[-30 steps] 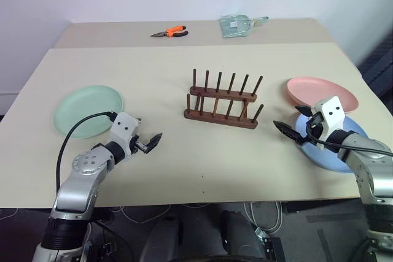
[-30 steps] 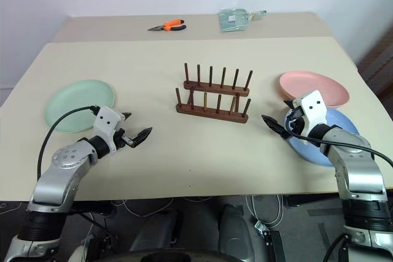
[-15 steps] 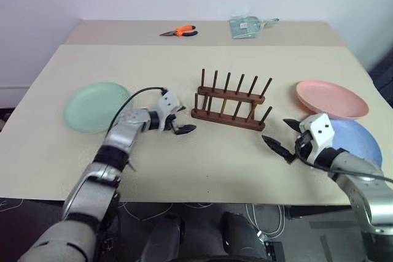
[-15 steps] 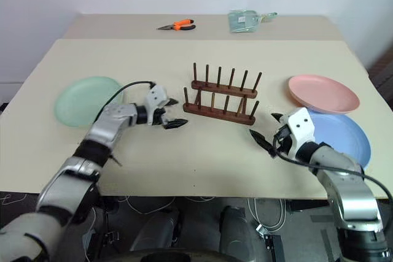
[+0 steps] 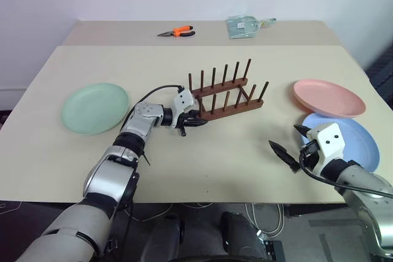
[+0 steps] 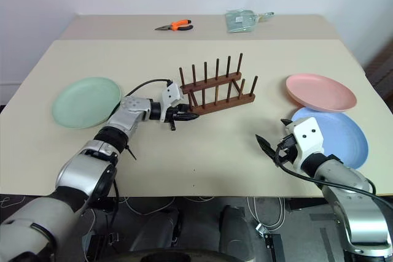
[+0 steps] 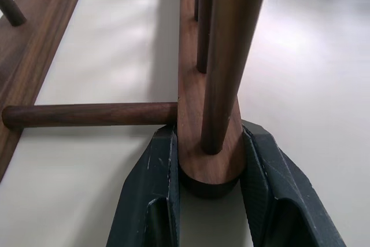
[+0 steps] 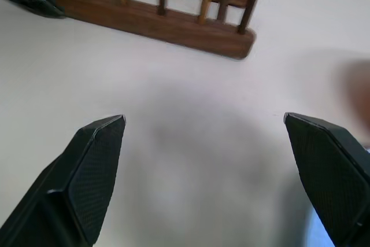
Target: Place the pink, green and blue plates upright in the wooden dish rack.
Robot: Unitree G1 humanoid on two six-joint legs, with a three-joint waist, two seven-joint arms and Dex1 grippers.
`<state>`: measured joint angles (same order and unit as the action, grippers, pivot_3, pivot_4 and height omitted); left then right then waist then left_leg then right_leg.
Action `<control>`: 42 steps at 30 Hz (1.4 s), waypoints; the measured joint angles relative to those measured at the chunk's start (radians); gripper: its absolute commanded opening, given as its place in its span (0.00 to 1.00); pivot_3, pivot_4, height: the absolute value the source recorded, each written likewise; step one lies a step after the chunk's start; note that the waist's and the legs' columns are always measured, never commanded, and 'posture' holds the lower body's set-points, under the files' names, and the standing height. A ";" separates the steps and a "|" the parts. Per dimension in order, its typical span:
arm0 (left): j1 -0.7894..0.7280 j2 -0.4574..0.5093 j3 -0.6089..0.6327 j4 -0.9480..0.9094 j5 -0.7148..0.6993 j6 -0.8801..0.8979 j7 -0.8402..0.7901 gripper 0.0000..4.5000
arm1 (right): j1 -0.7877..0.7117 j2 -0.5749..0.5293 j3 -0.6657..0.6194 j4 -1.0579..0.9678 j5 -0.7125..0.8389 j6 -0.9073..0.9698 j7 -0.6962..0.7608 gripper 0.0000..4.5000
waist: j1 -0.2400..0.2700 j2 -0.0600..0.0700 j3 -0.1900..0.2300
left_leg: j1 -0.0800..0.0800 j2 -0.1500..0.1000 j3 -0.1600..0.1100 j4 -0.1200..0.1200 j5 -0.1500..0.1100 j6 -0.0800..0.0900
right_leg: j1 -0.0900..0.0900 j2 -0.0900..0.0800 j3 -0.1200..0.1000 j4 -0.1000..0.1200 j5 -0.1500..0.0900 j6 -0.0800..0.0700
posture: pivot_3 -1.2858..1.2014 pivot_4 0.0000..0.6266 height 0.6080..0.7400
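On the left of the beige table (image 5: 202,164), the round pale mint green plate (image 5: 95,108) lies flat, well apart from the other things. To its right the left gripper (image 5: 194,121) reaches across toward the middle of the table, its two black fingers (image 7: 151,192) clenched on the rounded end of one base rail of the small dark brown wooden dish rack (image 5: 225,96). In the left wrist view the fingers press either side of that rail end, with an upright peg rising just beyond them and a cross dowel running off to the second rail. The rack stands near the table's centre, set at a slant to the table's edges, with no plate between its pegs.

Further right, the right gripper (image 5: 290,143) hovers over bare table near the front edge, its fingers spread wide and holding nothing; the rack shows beyond them in the right wrist view. Behind this gripper the round light blue plate (image 5: 356,142) lies flat by the table's right edge, and the round salmon pink plate (image 5: 328,97) sits just behind it, its rim overlapping the blue one's.

At the back of the table lie orange-handled pliers (image 5: 175,32) and, to their right, a clear plastic packet (image 5: 244,26).
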<state>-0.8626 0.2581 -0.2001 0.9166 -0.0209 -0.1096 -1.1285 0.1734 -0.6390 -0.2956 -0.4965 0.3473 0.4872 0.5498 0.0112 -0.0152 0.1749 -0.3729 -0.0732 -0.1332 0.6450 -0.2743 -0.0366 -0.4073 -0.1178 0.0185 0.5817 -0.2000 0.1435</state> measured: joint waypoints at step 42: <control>0.433 -0.045 -0.134 -0.860 -0.002 0.560 0.501 0.12 | -0.282 0.029 0.335 0.289 -0.303 -0.007 -0.082 0.00 | 0.001 0.002 -0.002 | 0.002 0.000 0.000 0.003 -0.001 0.001 | 0.002 0.000 0.001 0.001 -0.002 -0.004 | 0.52 0.24 1.00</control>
<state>-0.4298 0.2128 -0.3339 0.0564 -0.0232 0.4506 -0.6276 -0.1082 -0.6101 0.0390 -0.2078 0.0444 0.4804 0.4676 0.0119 -0.0136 0.1729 -0.3711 -0.0733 -0.1329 0.6483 -0.2752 -0.0354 -0.4049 -0.1180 0.0193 0.5825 -0.2019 0.1394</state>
